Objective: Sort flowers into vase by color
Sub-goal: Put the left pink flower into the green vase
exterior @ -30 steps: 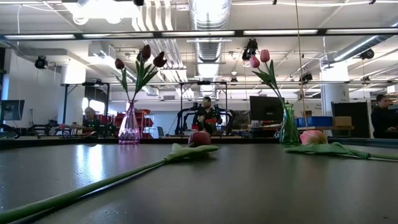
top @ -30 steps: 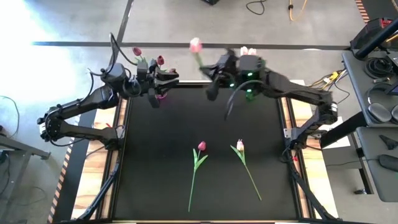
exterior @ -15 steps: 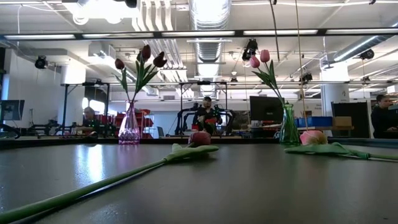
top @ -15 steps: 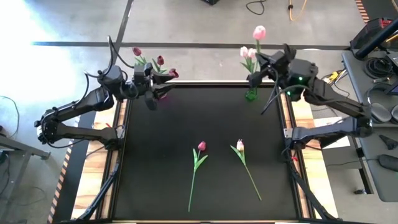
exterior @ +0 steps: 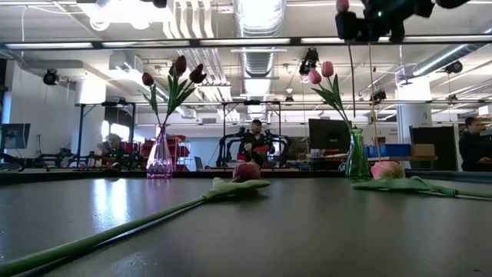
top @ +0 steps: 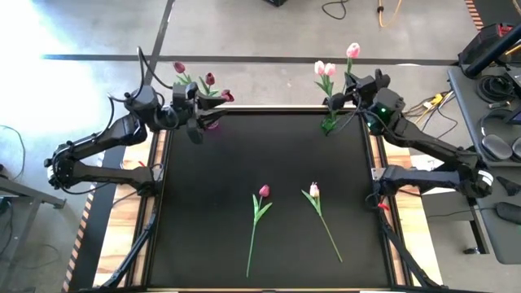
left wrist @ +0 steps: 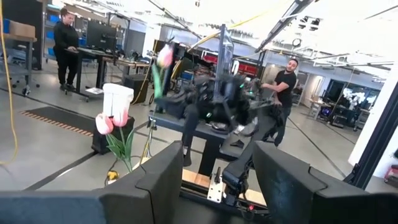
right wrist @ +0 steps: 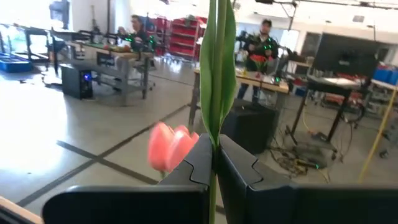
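Observation:
My right gripper (top: 351,84) is high over the table's far right corner, shut on a pale pink tulip (top: 352,50) beside the green vase (top: 328,124), which holds two pink tulips (top: 325,68). In the low view that gripper (exterior: 367,17) shows at the top, above the vase (exterior: 357,158). My left gripper (top: 198,129) is open by the purple vase (exterior: 160,154) at the far left corner, which holds three dark magenta tulips (top: 210,79). A magenta tulip (top: 264,191) and a pale pink tulip (top: 314,190) lie flat on the mat. My right gripper pinches the pale pink tulip's stem (right wrist: 214,134) between its two fingers, just where a long leaf runs up along it. The fingers lie roughly level, across the stem. The tulip stands upright and lifted clear, head above the fingers, and the stem (exterior: 351,85) hangs down toward the green vase.
The black mat (top: 212,203) covers the table, with wooden strips along its left and right edges. Both lying tulips are in the near middle. Beyond the far edge are an open floor, workbenches and people (exterior: 254,142). A desk with gear (top: 496,98) stands right of the table.
My right gripper has carried the pale pink tulip from over the middle of the far edge toward the table's right, up to the green vase. The tulip has turned more upright, its stem now hanging by the vase.

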You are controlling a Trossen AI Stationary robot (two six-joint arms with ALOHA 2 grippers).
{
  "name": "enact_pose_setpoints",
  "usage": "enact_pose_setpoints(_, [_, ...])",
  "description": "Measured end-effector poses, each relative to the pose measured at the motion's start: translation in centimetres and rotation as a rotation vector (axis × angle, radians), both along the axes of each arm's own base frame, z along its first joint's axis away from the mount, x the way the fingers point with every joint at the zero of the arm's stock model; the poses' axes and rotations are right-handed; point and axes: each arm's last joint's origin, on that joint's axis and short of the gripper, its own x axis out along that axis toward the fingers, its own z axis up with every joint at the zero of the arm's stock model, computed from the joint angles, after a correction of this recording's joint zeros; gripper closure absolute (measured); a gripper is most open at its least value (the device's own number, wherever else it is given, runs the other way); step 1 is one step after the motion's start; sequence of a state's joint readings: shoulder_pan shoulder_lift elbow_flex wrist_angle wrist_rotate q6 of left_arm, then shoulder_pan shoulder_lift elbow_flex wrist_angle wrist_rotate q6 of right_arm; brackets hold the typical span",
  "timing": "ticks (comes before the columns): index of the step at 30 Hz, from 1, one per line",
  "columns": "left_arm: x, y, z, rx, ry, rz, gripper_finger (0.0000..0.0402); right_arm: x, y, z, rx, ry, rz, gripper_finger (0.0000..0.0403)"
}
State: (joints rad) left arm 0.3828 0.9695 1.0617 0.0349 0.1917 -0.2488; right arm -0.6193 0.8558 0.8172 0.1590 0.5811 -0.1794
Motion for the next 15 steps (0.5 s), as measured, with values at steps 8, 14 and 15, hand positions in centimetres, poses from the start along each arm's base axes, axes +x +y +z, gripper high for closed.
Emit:
enact_pose_setpoints(8, [-0.8, -0.3, 0.1, -0.01, 0.017, 0.026, 0.0222, -0.2, -2.6, -2.5, 0.038, -0.019, -0.043, 0.0394])
enact_pose_setpoints(14, [-1.1, -0.3, 0.1, -0.012, 0.022, 0.028, 0.0222, 0.5, -3.6, -3.3, 0.061, -0.03, -0.04, 0.0394])
enact_pose_setpoints(15, [-1.1, -0.3, 0.1, -0.012, 0.023, 0.028, 0.0222, 0.6, -3.7, -3.6, 0.074, -0.02, -0.041, 0.0394])
